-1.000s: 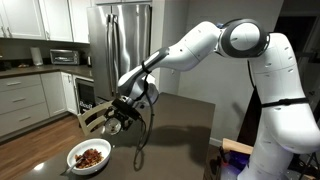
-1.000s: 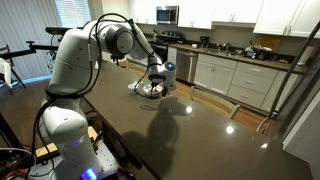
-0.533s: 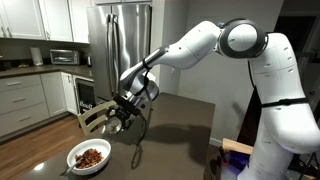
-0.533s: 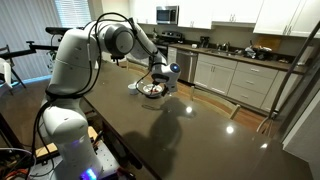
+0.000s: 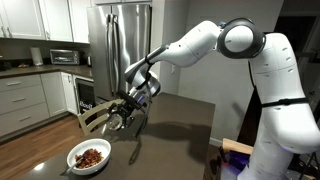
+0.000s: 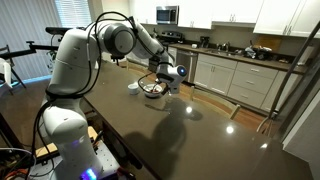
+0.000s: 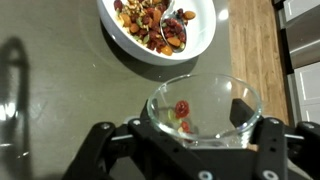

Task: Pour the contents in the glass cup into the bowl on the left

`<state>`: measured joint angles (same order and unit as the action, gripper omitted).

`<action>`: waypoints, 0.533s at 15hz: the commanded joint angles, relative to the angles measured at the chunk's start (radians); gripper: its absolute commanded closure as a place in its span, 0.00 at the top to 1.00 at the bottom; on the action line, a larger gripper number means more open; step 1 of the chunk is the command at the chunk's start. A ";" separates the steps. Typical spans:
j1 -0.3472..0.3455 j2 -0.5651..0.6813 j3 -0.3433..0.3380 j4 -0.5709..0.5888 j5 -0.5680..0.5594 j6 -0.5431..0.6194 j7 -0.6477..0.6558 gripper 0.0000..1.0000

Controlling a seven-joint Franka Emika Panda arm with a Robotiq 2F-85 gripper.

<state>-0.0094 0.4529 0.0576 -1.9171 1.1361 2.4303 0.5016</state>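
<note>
The black two-fingered gripper (image 7: 198, 118) pinches a small clear glass cup (image 7: 205, 95) between its fingers, one on each side of the rim. The cup hangs in the air above the dark brown tabletop (image 7: 60, 90), near the wide white round bowl (image 7: 205, 45) but not over it. A few red bits (image 7: 182, 108) lie inside the glass, while a heap of reddish-brown food pieces (image 7: 148, 18) fills the bowl around a metal spoon (image 7: 172, 28). In an exterior view the bowl (image 5: 90, 157) sits below the raised gripper (image 5: 120, 115).
</note>
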 commanded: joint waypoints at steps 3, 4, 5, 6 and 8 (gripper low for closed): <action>-0.048 -0.001 -0.036 0.032 0.124 -0.187 0.022 0.53; -0.054 0.001 -0.043 0.034 0.145 -0.215 0.022 0.53; -0.059 0.003 -0.050 0.036 0.163 -0.240 0.023 0.53; -0.063 0.006 -0.057 0.037 0.180 -0.261 0.024 0.53; -0.065 0.011 -0.070 0.037 0.209 -0.290 0.026 0.53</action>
<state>-0.0610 0.4541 -0.0012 -1.8997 1.2937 2.2013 0.5017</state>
